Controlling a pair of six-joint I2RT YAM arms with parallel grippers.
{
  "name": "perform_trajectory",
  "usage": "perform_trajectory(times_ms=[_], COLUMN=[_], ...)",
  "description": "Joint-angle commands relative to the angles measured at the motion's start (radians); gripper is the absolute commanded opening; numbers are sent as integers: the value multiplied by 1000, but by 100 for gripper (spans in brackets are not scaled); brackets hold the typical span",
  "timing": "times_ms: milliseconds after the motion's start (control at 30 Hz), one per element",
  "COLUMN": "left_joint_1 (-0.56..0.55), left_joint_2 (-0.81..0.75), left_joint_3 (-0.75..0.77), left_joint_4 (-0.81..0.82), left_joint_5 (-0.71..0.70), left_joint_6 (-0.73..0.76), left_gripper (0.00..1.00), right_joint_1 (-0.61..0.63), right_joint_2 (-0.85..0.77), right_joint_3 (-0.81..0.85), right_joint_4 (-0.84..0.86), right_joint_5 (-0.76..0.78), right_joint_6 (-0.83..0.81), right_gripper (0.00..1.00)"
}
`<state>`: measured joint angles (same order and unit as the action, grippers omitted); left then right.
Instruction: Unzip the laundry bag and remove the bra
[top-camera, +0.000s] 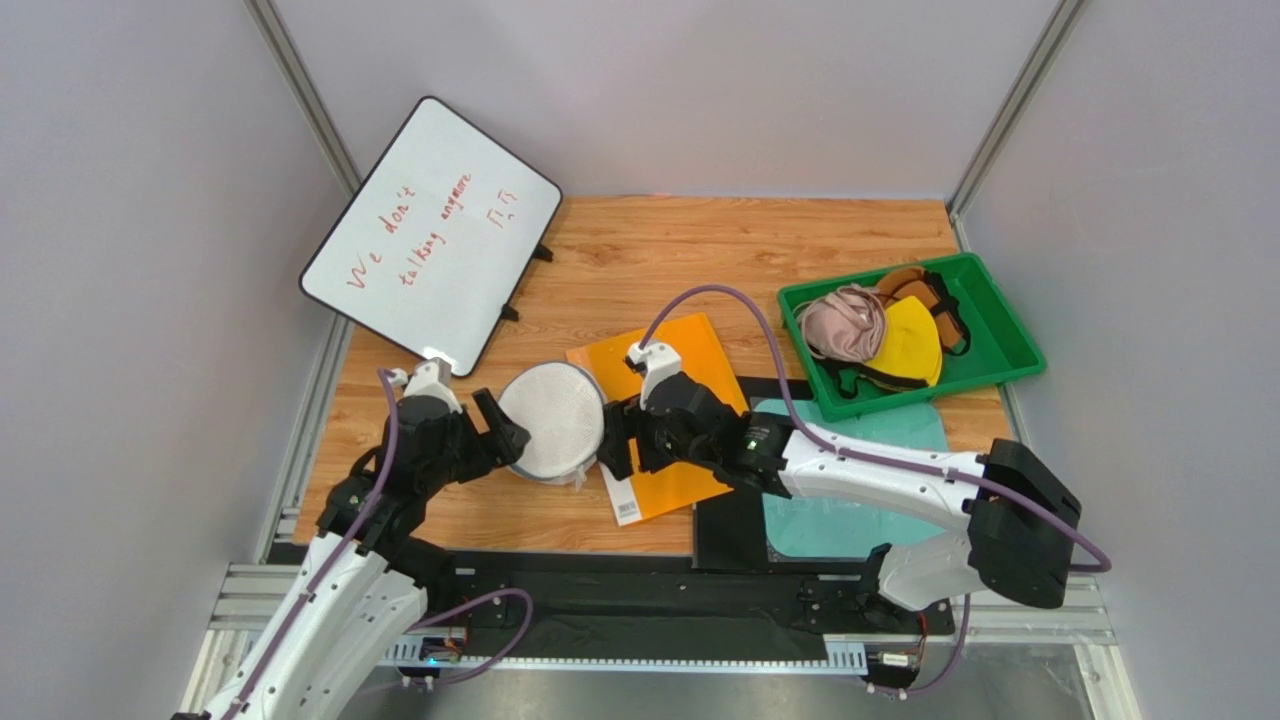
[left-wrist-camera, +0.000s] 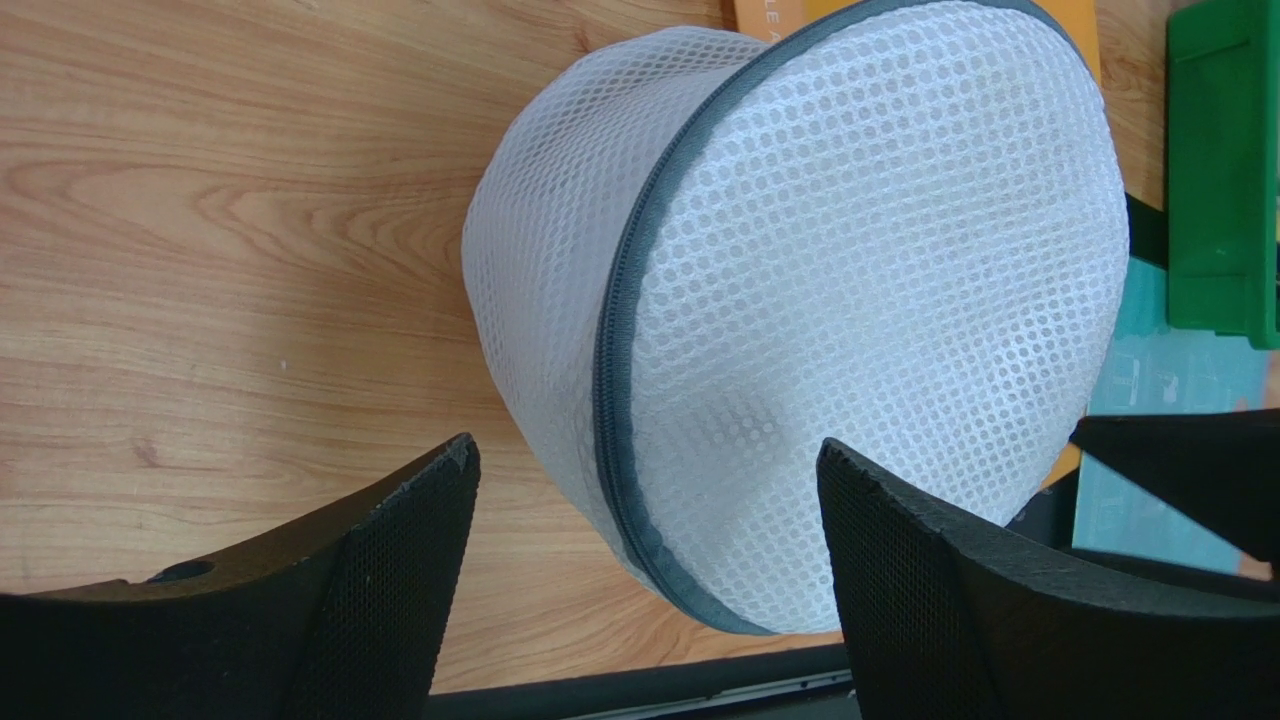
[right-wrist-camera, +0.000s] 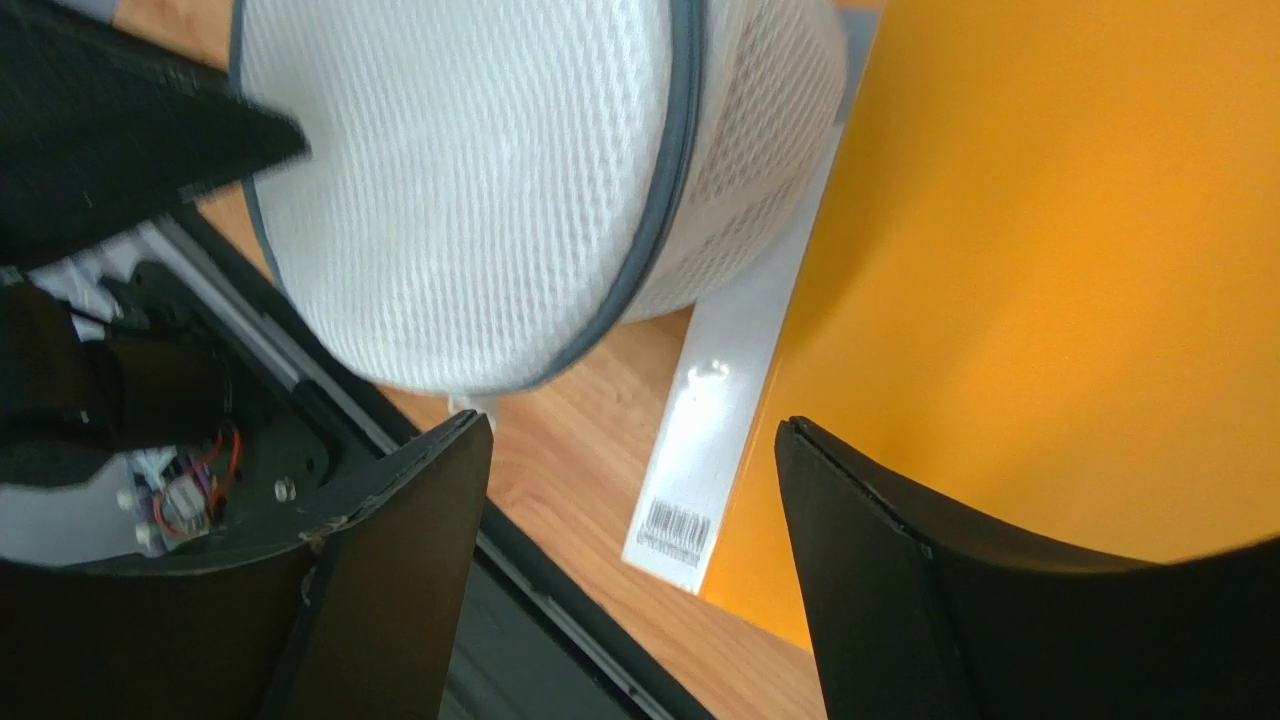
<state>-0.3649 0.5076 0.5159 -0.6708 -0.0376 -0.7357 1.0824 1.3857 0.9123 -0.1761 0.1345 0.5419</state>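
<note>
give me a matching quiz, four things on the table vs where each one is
1 laundry bag
2 whiteboard
3 green tray
4 orange folder

a far left, written on in red
b far right, garments in it
c partly under the right gripper
d between the left gripper and right gripper

Pairs: 1-d, 2-a, 3-b, 4-c

Whiteboard (top-camera: 431, 233) far left; orange booklet (top-camera: 703, 357) centre; green tray (top-camera: 995, 323) right; teal mat (top-camera: 819, 528) near right.

White mesh laundry bag (top-camera: 552, 420) with grey zipper rim; orange folder (top-camera: 679, 405); green tray (top-camera: 1004, 357).
</note>
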Motion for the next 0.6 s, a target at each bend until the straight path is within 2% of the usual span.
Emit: perform_trajectory(times_ms=[0,133,233,567], left_joint_1=[6,6,6,6], left_joint_2=[-1,-1,0,19], left_joint_3=[4,-7,-8,-16], left_joint_4=[36,54,60,54], left_joint_5=[5,16,12,-13], left_joint_6=[-16,-33,-34,-28], left_gripper=[87,81,74,71], right_joint_1=[24,30,50,94], right_joint_2=[-10,6,13,118], right_joint_3=[-52,-79,-81,-35], right_joint_4=[147,210,240,254], right_joint_5=[-111,-194,-199,-144], right_joint_6=[-66,-105,-135,-146], right_gripper=[73,70,69,63])
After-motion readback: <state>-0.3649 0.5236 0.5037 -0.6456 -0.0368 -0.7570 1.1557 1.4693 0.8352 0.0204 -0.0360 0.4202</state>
